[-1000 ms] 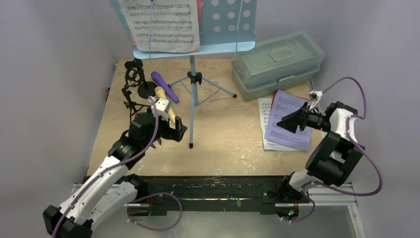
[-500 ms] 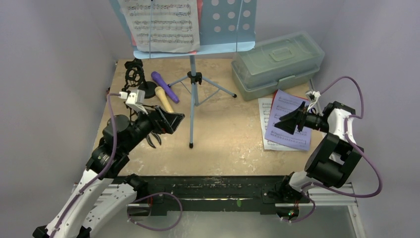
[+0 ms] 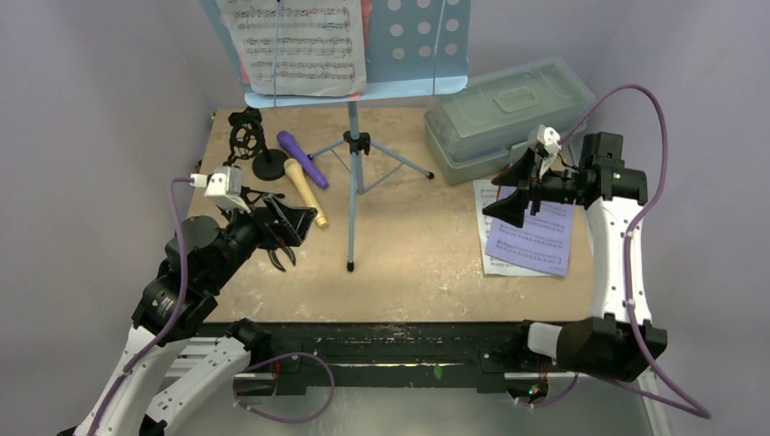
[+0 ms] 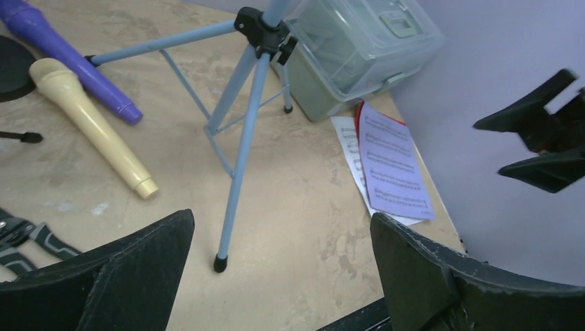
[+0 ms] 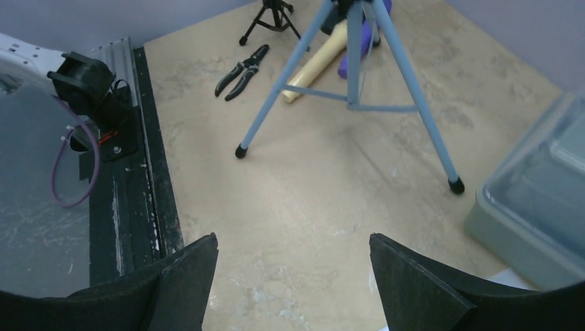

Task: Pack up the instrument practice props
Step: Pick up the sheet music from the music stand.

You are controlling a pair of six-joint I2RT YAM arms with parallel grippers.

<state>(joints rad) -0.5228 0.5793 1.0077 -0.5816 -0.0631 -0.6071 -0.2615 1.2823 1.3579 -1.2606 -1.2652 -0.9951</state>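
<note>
A pale-blue perforated music rack (image 3: 422, 36) on a tripod (image 3: 356, 145) stands at the back and carries a white sheet-music page (image 3: 295, 45). Left of the tripod a purple microphone (image 3: 302, 158) and a tan microphone (image 3: 304, 191) lie side by side. Beside them stand a round-base holder (image 3: 269, 163) and a ring tripod holder (image 3: 243, 136). A lavender page (image 3: 536, 232) lies on a white page (image 3: 490, 227) at the right. My left gripper (image 3: 295, 222) hovers open and empty just in front of the tan microphone (image 4: 90, 124). Above the pages my right gripper (image 3: 508, 195) is open and empty.
A translucent grey-green lidded box (image 3: 508, 113) sits shut at the back right, next to the pages. Black pliers (image 5: 241, 71) lie on the table under my left arm. The tripod's near leg (image 4: 241, 138) ends mid-table. Grey walls close in on three sides.
My left gripper has pulled back to the left, off the tan microphone. My right arm has risen and swung its gripper toward the back left edge of the pages, nearer the box.
</note>
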